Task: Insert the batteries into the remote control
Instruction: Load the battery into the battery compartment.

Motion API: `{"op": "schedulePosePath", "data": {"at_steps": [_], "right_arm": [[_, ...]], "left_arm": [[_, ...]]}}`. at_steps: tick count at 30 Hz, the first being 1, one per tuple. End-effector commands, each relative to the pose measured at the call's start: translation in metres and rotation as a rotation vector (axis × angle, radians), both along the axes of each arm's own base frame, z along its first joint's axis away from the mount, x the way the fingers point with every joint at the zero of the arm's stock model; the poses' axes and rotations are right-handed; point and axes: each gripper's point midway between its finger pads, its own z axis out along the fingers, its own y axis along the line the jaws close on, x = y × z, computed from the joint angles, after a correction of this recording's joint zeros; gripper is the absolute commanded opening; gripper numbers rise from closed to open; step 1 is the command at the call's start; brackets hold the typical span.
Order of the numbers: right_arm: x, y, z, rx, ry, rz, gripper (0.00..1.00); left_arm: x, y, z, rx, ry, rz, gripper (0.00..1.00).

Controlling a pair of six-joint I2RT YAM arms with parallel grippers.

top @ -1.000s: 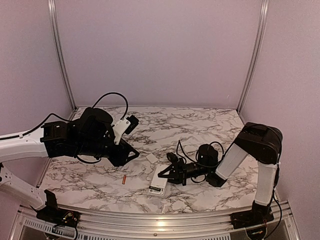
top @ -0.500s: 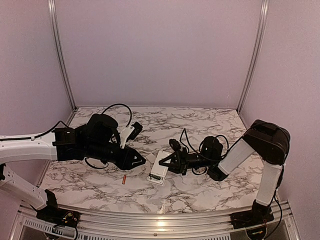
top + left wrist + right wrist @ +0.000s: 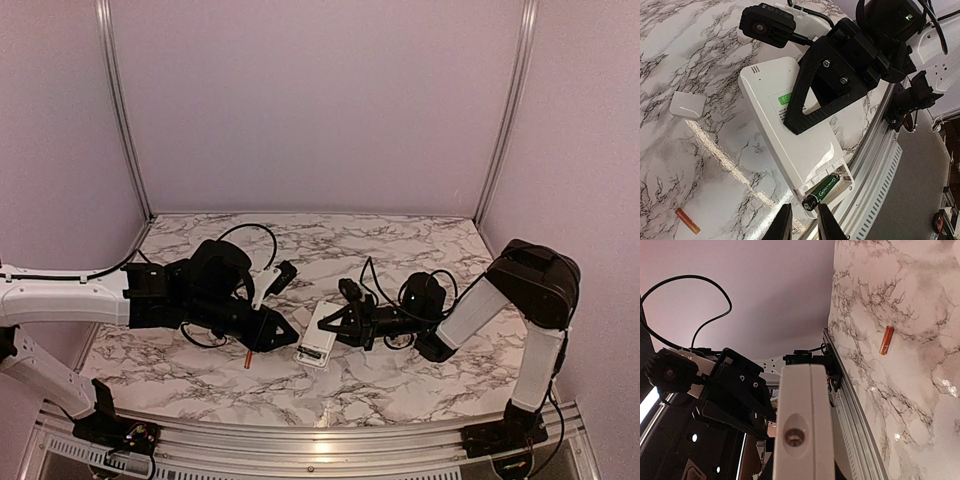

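The remote [image 3: 315,345] is near the front edge of the marble desk [image 3: 400,250], back side up. Its battery bay is open at the end nearest the rail. The right fingers [image 3: 835,72] are clamped on it: one black triangular finger lies flat across the back. The other is hidden underneath, so I'm only fairly sure it's a proper pinch. From the right wrist camera the remote looks raised off the desk rather than lying flat.

The dark battery [image 3: 827,189] is already sitting in the bay, in the inner slot of the remote. The orange battery [image 3: 248,356] is lying loose on the desk a little to the left of the remote, not touching it.

The left fingers [image 3: 784,227] point at the open-bay end of the remote and sit just short of it. They're slightly parted with nothing between them.

A small white cover piece [image 3: 687,106] lies flat on the desk off the remote's long side, near its far end and clear of it. The orange battery and this cover are well apart from each other.
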Motion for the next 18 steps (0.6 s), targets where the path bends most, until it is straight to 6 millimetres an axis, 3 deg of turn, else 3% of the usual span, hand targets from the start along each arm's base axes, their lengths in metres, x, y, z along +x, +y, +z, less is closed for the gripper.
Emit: {"op": "schedulePosePath", "data": {"at_steps": [1, 18], "right_arm": [[0.0017, -0.0035, 0.0264, 0.097, -0.082, -0.015, 0.00], [0.0007, -0.0045, 0.0285, 0.116, -0.070, -0.013, 0.00]], "left_arm": [[-0.0005, -0.0075, 0.0018, -0.020, 0.001, -0.007, 0.19], [-0.0091, -0.0171, -0.0054, -0.005, 0.015, -0.041, 0.14]]}}
